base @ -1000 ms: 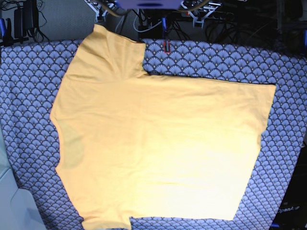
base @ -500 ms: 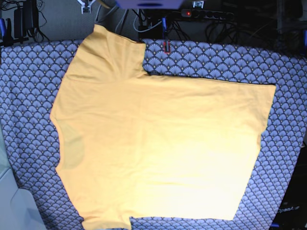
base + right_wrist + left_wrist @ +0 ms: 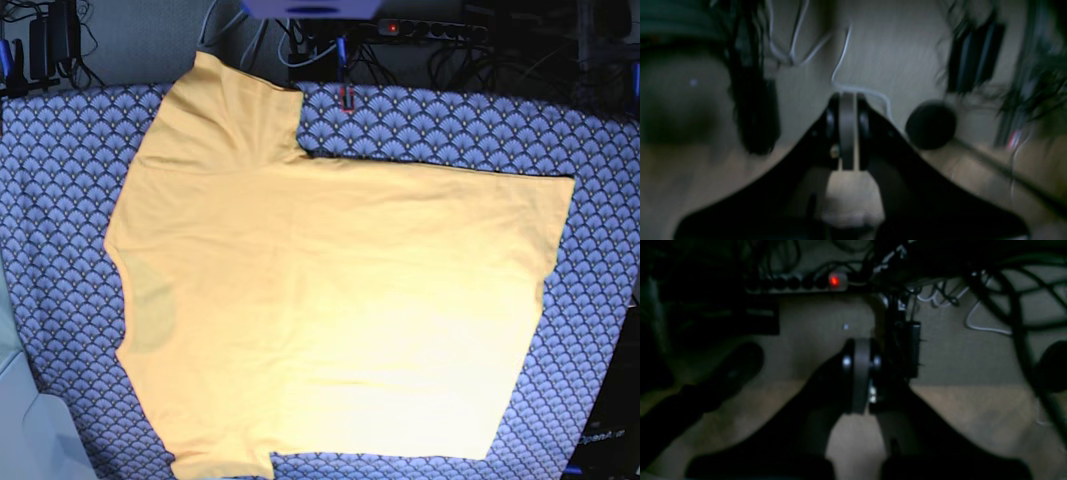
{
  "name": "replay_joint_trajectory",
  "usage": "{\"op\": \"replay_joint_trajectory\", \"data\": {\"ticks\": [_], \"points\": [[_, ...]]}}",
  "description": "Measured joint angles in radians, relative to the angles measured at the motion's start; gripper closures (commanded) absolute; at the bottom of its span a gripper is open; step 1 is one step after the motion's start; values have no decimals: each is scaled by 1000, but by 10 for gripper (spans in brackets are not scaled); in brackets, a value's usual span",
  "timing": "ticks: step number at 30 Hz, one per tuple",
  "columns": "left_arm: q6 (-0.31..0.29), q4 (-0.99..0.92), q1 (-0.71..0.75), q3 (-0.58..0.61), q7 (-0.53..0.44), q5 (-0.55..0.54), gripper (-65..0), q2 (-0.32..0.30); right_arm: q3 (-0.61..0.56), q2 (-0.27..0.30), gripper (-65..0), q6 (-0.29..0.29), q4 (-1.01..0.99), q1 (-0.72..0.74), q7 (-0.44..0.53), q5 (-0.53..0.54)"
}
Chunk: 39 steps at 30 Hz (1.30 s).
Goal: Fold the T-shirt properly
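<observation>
One yellow-orange T-shirt lies on one blue fan-patterned tablecloth. Two grippers appear, one per wrist view: the left gripper and the right gripper. One power strip with one red light lies on the floor.

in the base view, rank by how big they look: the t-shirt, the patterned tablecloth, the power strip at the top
1. patterned tablecloth, runs past the frame edges
2. T-shirt, covers most of the cloth
3. power strip, small, though it lies farther off, so its true size is unsure
</observation>
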Motion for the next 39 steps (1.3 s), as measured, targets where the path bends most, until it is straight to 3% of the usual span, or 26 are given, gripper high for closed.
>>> {"op": "replay_joint_trajectory", "data": {"ticks": [4, 10, 14, 21, 25, 28, 31, 33, 35, 39], "points": [[0, -2, 68, 0, -104, 2, 0, -2, 4, 26, 0, 16, 0, -56, 118, -2], [0, -1, 167, 1, -358, 5, 0, -12, 5, 48, 0, 18, 0, -151, 332, 0], [0, -2, 220, 1, -442, 2, 0, -11, 6, 55, 0, 18, 0, -212, 475, -8], [0, 23, 279, 2, -438, 4, 0, -8, 6, 80, 0, 18, 14, -256, 461, -7], [0, 243, 392, 2, -433, 4, 0, -8, 7, 92, 0, 18, 202, -350, 459, 1], [-3, 488, 522, 5, -435, 5, 0, -5, 30, 87, 0, 18, 469, -507, 444, 2], [1, 706, 649, 3, -432, 5, 0, -10, 74, 60, -14, 24, 795, -680, 396, 86], [10, 826, 714, 2, -420, 1, 0, -13, 77, 59, -34, 24, 1014, -782, 307, 109], [11, 953, 761, 0, -328, 1, 0, -14, 77, 68, -36, 21, 1252, -859, 153, 153], [7, 1220, 826, 3, -188, -84, 0, -40, 75, 155, -39, 32, 1629, -925, -86, 256]]}}
